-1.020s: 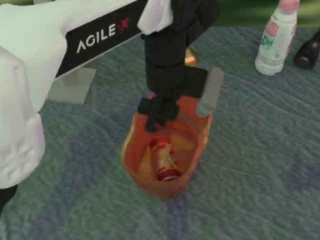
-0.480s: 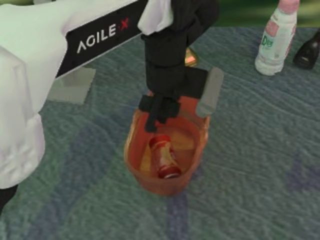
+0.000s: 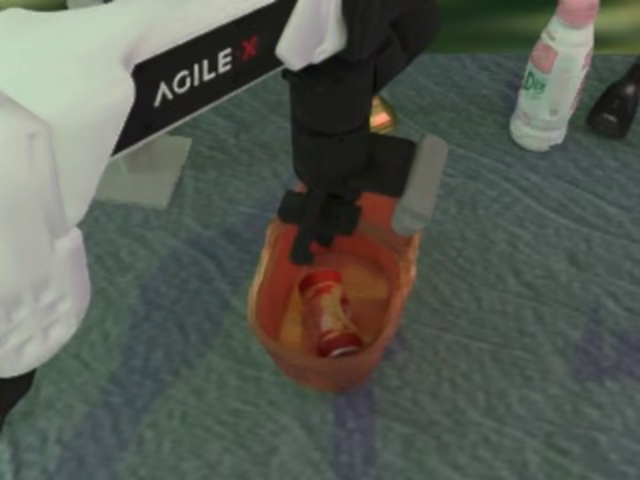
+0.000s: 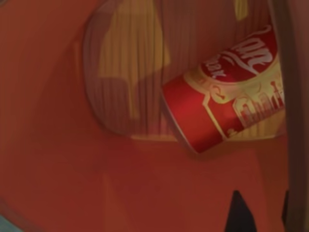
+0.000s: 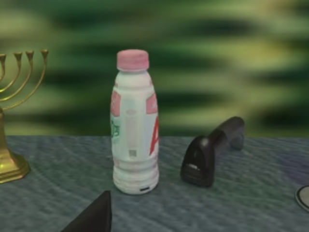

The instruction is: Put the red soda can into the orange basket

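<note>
Red soda can (image 3: 328,316) inside orange basket (image 3: 268,330)

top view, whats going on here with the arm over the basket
The can lies on its side inside the basket, touching no gripper. The left gripper hangs just above the basket's far rim, holding nothing. The right arm is parked off to the right, its wrist camera facing a white bottle and a black scanner.

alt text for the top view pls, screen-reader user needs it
The red soda can lies on its side inside the orange basket, with the left gripper just above the basket's far rim, not touching the can. A pink-capped white bottle stands at the table's far right.
</note>
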Controlling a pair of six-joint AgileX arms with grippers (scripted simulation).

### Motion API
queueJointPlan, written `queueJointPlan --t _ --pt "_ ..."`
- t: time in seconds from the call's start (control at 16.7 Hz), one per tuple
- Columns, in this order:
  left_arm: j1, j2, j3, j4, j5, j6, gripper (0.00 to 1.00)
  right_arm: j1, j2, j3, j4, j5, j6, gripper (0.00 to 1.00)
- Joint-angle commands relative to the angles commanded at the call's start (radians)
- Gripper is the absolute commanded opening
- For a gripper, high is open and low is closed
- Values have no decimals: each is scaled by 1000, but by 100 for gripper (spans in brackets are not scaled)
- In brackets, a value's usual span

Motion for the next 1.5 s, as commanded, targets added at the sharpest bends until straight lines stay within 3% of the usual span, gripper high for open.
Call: queueJointPlan --t 1.02,1.5 --pt "1 2 3 -4 -1 3 0 0 0 0 0 0 0 100" --pt "56 -25 155 -183 0 36 0 0 0 0 0 0 0 100"
